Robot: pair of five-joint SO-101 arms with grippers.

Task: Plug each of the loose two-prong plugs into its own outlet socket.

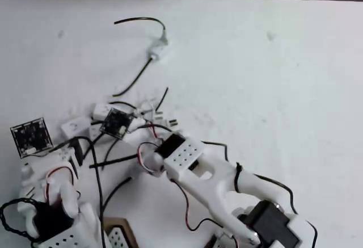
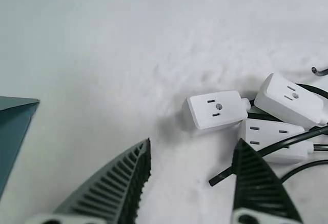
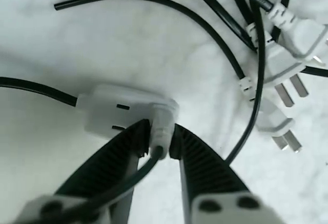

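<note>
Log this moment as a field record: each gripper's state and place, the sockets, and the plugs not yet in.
left gripper: open, above the table, beside three white sockets
right gripper: fingers shut on a white plug
white plug: at the end of a cabled socket; cannot tell if fully in
loose plugs: three, prongs bare, lying among black cables near the right gripper
task state: unfinished, three plugs still out
</note>
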